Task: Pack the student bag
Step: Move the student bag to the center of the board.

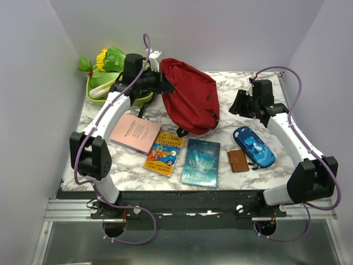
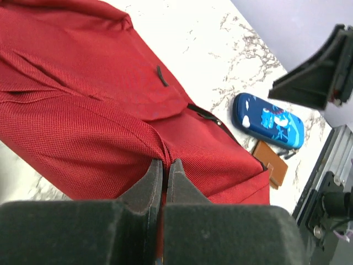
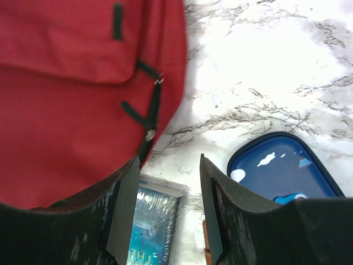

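Near side of student bag [image 1: 190, 96]: books [image 1: 201, 163], wallet [image 1: 238, 160], pencil case [image 1: 253, 146] unpacked on worktop [image 1: 231, 88]; left gripper [image 2: 162, 171] pinches bag fabric; right gripper [image 3: 168, 165] half open, empty. Packing barely begun.

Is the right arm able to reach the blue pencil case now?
Probably yes. The right gripper is open and empty, and the blue pencil case lies uncovered close by, the brown wallet only beside it.
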Tool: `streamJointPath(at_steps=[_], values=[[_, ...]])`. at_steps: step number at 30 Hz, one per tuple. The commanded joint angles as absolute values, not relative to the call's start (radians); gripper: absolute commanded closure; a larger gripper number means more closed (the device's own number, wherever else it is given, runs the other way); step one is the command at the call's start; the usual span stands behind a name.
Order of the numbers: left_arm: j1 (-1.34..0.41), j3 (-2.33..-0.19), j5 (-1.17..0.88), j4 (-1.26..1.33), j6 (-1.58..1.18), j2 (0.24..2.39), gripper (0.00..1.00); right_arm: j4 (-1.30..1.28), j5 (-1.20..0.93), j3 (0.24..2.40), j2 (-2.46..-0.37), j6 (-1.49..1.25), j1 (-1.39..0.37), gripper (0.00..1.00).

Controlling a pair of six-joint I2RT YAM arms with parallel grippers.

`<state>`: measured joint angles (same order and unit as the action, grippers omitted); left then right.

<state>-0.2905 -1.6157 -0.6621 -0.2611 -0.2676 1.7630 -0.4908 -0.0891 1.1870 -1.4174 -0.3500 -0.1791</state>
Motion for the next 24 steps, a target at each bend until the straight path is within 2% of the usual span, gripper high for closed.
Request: streamJointPath(at_steps=[1, 4, 5, 7, 8, 12, 14, 18, 20, 23, 24], values=[[-0.244, -1.525, -0.761, -0.428, -0.141, 1.62, 1.0, -0.454, -0.074, 1.166, -1.431, -0.336, -0.166, 0.44], [-0.242, -1.442, -0.779, -0.549, -0.008, 1.559, 1.0, -0.445, -0.086, 1.16, -1.45, -0.339, -0.164, 0.45], [-0.244, -1.422, -0.79, -0.573, 0.027, 1.551, 0.82, -0.443, -0.092, 1.157, -1.453, -0.339, -0.164, 0.44], [-0.245, -1.379, -0.782, -0.636, 0.108, 1.539, 0.68, -0.436, -0.104, 1.155, -1.468, -0.342, -0.164, 0.44], [-0.245, -1.371, -0.778, -0.656, 0.148, 1.54, 0.58, -0.433, -0.126, 1.155, -1.476, -0.341, -0.166, 0.44], [-0.258, -1.408, -0.762, -0.739, 0.267, 1.592, 0.42, -0.408, -0.195, 1.164, -1.514, -0.344, -0.167, 0.44], [-0.261, -1.474, -0.764, -0.764, 0.328, 1.621, 0.33, -0.405, -0.21, 1.172, -1.546, -0.339, -0.181, 0.43], [-0.261, -1.644, -0.758, -0.898, 0.432, 1.73, 0.21, -0.4, -0.202, 1.183, -1.6, -0.331, -0.213, 0.36], [-0.261, -1.732, -0.77, -0.951, 0.477, 1.756, 0.09, -0.387, -0.203, 1.172, -1.621, -0.327, -0.222, 0.35], [-0.261, -1.746, -0.782, -0.951, 0.493, 1.758, 0.01, -0.351, -0.196, 1.155, -1.646, -0.311, -0.244, 0.34], [-0.264, -1.723, -0.779, -0.868, 0.474, 1.746, 0.01, -0.338, -0.193, 1.154, -1.663, -0.31, -0.25, 0.34]])
